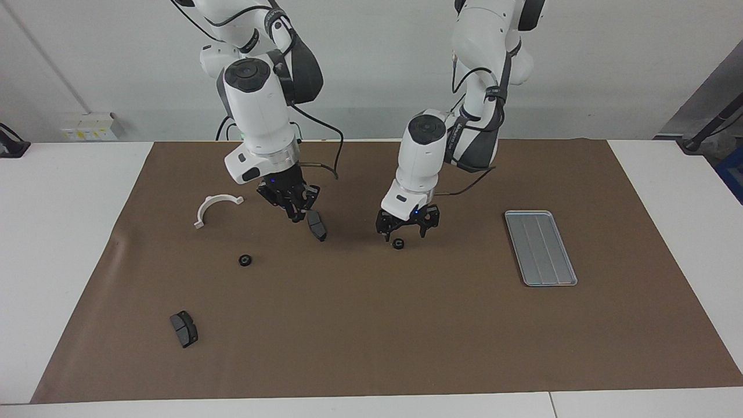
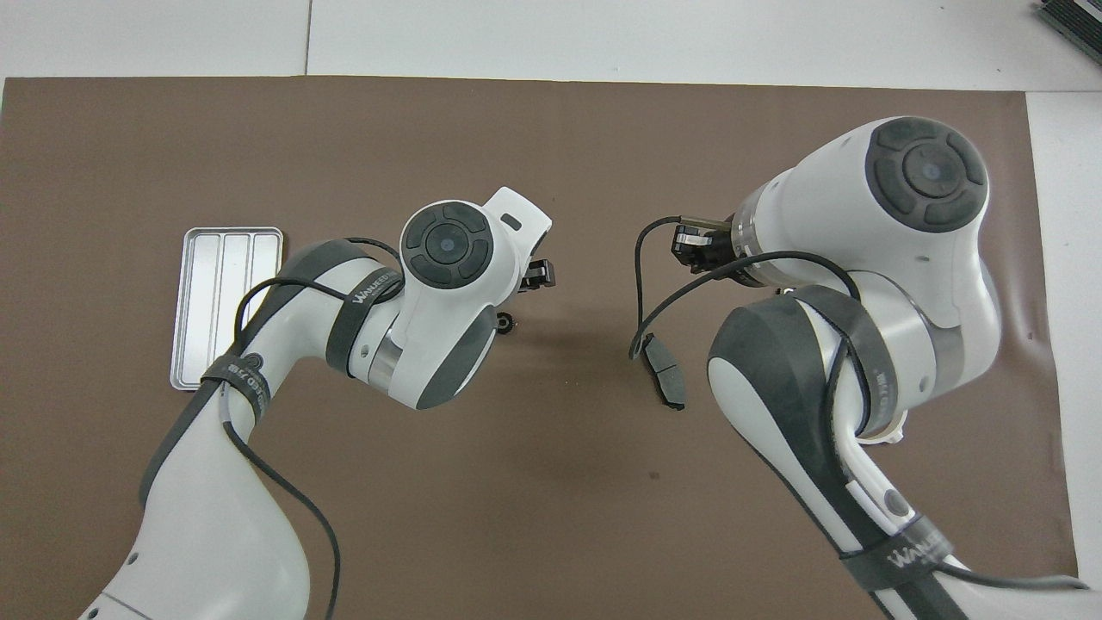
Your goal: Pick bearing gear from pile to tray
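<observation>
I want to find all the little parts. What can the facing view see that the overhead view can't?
Only the facing view shows the white half-ring bracket, a black gear lying alone, a brake pad farthest from the robots, and the left gripper with jaws open over another gear. The overhead view adds no parts; the arms cover them. Both show the tray, that gear and the brake pad by the right gripper.

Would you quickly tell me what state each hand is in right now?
Left hand: open, low over a small black gear, holding nothing.
Right hand: shut on something small.
</observation>
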`<state>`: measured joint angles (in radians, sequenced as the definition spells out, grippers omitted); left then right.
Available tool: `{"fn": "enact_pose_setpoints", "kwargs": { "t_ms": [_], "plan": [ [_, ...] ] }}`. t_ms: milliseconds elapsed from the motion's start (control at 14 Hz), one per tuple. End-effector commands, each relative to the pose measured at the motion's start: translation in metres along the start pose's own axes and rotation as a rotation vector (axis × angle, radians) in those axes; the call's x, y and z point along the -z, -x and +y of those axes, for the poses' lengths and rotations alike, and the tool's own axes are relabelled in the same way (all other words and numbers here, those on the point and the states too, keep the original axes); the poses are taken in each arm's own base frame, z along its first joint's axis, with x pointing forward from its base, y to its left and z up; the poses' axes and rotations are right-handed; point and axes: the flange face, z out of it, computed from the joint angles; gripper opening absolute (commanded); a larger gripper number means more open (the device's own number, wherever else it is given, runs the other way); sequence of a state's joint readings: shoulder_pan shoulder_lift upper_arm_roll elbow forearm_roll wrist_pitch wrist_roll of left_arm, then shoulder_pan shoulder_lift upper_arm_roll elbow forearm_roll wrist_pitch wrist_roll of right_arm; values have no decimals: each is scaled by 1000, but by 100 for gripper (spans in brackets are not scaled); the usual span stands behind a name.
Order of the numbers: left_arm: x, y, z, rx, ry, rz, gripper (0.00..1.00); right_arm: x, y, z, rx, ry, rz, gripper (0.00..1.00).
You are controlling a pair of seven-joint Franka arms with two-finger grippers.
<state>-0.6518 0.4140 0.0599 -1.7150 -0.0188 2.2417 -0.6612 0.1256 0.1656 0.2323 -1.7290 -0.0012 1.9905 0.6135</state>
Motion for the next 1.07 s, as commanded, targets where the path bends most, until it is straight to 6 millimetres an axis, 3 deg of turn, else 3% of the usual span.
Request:
{"fn": "enact_pose_setpoints", "kwargs": {
  "t_ms": [0,428,641,998],
  "plan": [
    [-18,4,14,26,2,10,100,-7,3,-1,-25,-1,16,0],
    [-55,28,-5,27,-15,-7,100,-12,7,-4,-17,2,9,0],
    [-59,33,-8,27,-14,-8,100,-11,7,-4,-16,1,9,0],
    [-59,41,-3,14,-15,-13,78,-12,9,-5,-12,2,6,0]
  ]
}}
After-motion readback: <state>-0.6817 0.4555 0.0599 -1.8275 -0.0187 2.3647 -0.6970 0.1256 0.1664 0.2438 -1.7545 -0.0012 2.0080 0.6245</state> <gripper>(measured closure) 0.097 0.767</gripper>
